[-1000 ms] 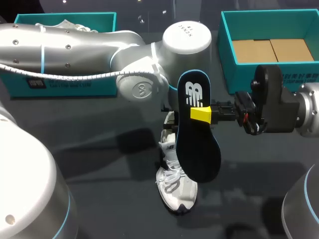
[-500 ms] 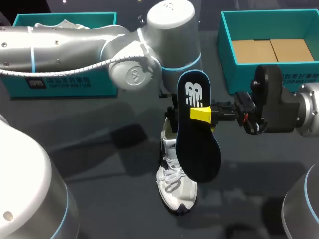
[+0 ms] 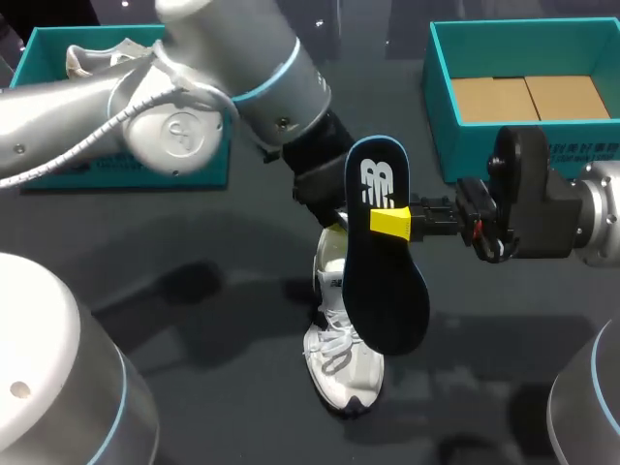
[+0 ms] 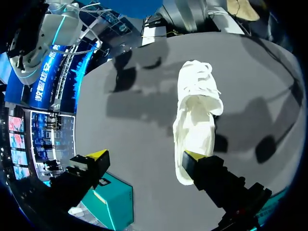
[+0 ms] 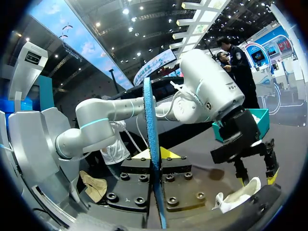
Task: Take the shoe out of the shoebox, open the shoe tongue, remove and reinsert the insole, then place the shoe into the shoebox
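Note:
A white shoe [image 3: 341,339] lies on the dark table with its toe toward the front; in the left wrist view the shoe [image 4: 197,120] shows its open mouth. Above its heel hangs my left gripper [image 3: 329,215], largely hidden behind the insole. In its own view the left gripper [image 4: 144,156] is wide open with nothing between its fingers, one yellow fingertip [image 4: 193,157] near the heel. My right gripper [image 3: 392,223] is shut on a dark blue insole [image 3: 387,262], held upright above the shoe. The right wrist view shows the insole [image 5: 151,139] edge-on in the right gripper [image 5: 155,155].
A teal shoebox [image 3: 441,97] with a cardboard floor stands at the back right. Another teal box [image 3: 48,44] at the back left holds a second white shoe [image 3: 97,56]. My left arm [image 3: 194,107] spans the back left of the table.
My left gripper has opened wide and let go of the shoe's heel, and the left arm has swung up and back. The right arm and the insole have not moved.

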### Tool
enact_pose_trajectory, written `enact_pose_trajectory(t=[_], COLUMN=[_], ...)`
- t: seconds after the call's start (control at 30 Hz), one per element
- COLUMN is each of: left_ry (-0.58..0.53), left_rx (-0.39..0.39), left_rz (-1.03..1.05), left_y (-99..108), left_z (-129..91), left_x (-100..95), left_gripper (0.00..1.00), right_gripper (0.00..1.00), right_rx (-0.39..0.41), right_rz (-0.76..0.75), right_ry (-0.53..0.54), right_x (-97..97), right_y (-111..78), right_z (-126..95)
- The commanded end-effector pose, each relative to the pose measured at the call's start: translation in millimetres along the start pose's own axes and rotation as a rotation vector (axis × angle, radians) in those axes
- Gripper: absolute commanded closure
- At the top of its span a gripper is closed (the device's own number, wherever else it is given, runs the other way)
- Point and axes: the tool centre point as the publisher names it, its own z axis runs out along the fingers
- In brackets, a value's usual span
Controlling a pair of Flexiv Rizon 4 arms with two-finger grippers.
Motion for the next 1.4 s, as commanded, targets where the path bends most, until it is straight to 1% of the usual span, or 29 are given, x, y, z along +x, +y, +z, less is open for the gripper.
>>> enact_pose_trajectory(t=[0.03,0.5,0.57,0.63,0.73,0.87,0.93,1.13,1.33,1.4], left_ry=[-0.187,-0.187,-0.211,-0.234,-0.293,-0.391,-0.438,-0.569,-0.663,-0.692], left_rx=[-0.014,-0.014,-0.009,-0.025,-0.038,-0.021,-0.012,-0.024,-0.044,-0.038], left_rz=[0.013,0.013,-0.005,-0.015,-0.017,-0.017,-0.012,-0.008,0.009,0.017], left_y=[-5.8,-5.8,-2.6,0.4,2.7,5.2,4.5,0.5,2.0,3.3], left_z=[-32.1,-32.1,-34.1,-36.7,-42.9,-53.4,-59.5,-73.1,-80.3,-83.6], left_x=[2.7,2.7,4.2,3.9,1.1,-5.0,-7.8,-15.2,-19.6,-21.3], left_gripper=[0.0,0.0,0.0,0.0,0.0,0.0,0.0,0.0,0.0,0.0], right_gripper=[1.0,1.0,1.0,1.0,1.0,1.0,1.0,1.0,1.0,1.0], right_rx=[-0.001,-0.001,-0.001,-0.001,-0.001,-0.001,-0.001,-0.001,-0.001,-0.001], right_rz=[0.0,0.0,0.0,0.0,0.0,0.0,0.0,0.0,0.0,0.0], right_ry=[-0.012,-0.012,-0.012,-0.012,-0.012,-0.012,-0.012,-0.012,-0.012,-0.012], right_x=[4.7,4.7,4.7,4.7,4.7,4.7,4.7,4.7,4.7,4.7], right_y=[1.2,1.2,1.2,1.2,1.2,1.2,1.2,1.2,1.2,1.2], right_z=[5.0,5.0,5.0,5.0,5.0,5.0,5.0,5.0,5.0,5.0])
